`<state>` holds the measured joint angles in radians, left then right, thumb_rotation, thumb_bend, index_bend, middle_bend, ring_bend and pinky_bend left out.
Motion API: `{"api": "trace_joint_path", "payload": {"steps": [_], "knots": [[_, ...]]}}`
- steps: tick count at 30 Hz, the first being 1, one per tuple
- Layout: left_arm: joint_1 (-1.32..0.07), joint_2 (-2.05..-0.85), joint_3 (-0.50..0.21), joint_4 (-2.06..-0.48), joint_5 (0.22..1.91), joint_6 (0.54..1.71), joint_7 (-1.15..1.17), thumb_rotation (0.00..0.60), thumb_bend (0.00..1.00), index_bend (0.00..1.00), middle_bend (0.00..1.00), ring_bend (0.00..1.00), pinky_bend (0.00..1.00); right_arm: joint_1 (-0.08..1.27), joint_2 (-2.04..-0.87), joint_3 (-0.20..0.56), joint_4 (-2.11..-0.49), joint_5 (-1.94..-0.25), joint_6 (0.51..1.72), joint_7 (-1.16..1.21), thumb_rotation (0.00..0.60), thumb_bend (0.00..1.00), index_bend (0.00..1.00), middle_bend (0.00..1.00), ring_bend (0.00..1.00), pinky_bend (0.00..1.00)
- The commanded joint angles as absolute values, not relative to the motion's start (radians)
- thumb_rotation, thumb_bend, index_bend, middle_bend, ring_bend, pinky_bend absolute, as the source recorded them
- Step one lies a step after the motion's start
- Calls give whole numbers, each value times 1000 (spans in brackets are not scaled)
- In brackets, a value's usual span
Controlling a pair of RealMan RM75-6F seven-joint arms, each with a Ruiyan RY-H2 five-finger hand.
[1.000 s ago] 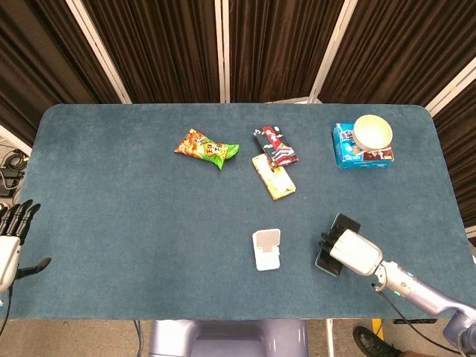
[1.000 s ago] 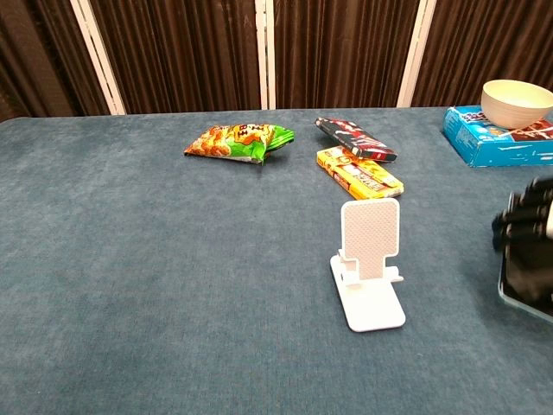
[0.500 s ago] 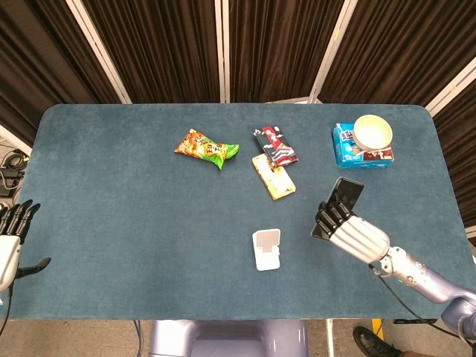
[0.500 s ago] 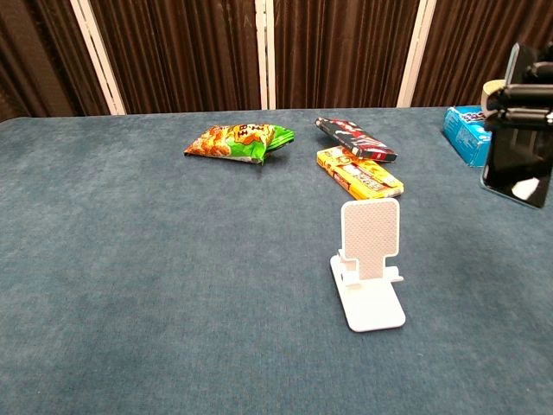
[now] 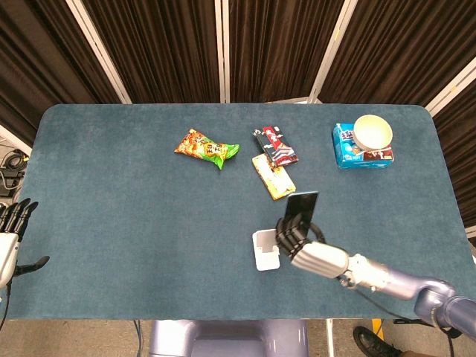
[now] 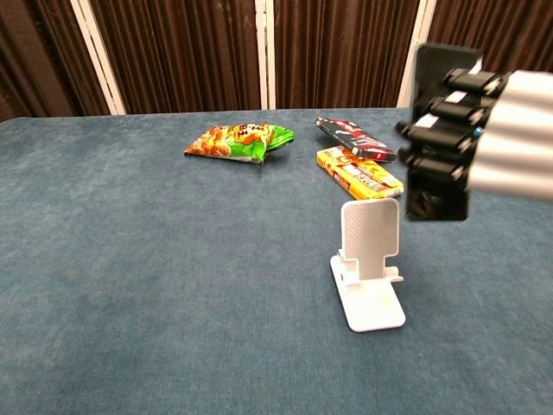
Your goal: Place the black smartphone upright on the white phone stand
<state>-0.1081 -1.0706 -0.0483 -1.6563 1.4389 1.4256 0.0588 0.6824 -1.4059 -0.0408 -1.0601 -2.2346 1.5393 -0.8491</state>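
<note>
Dark curtains behind; blue felt tabletop [image 5: 134, 223]. Your right hand [image 6: 484, 130] grips the black slab smartphone [image 6: 439, 186] upright, aloft just right of the white plastic phone stand [image 6: 370, 259] near the front edge. Lower it squarely onto the ledge, leaning back.

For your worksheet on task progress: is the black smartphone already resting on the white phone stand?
No: the right hand holds the black smartphone in the air beside the white phone stand.

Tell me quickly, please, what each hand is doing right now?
Left hand: open, fingers apart, holding nothing, at the table's left edge.
Right hand: holds the black smartphone upright, just right of the white phone stand.
</note>
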Motion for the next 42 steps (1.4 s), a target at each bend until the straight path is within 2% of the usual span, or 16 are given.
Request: {"api": "trace_joint_path", "payload": {"steps": [1, 9, 16, 42], "knots": [[-109, -1070, -48, -1657, 1437, 1424, 57, 600, 0, 0, 0, 0, 0, 706, -1406, -48, -1116, -2255, 1476, -895, 600, 456, 565, 563, 464, 463], [-109, -1065, -48, -1660, 1433, 1420, 54, 600, 0, 0, 0, 0, 0, 743, -1413, -20, -1222, -2232, 1304, -987, 600, 457, 566, 564, 464, 461], [-109, -1060, -48, -1661, 1431, 1419, 44, 600, 0, 0, 0, 0, 0, 756, -1420, 3, -1266, -2196, 1203, -1040, 600, 458, 569, 565, 464, 461], [-109, -1046, -50, -1662, 1432, 1421, 12, 600, 0, 0, 0, 0, 0, 725, -1514, 2, -1219, -2181, 1157, -1152, 600, 458, 575, 564, 431, 430]]}}
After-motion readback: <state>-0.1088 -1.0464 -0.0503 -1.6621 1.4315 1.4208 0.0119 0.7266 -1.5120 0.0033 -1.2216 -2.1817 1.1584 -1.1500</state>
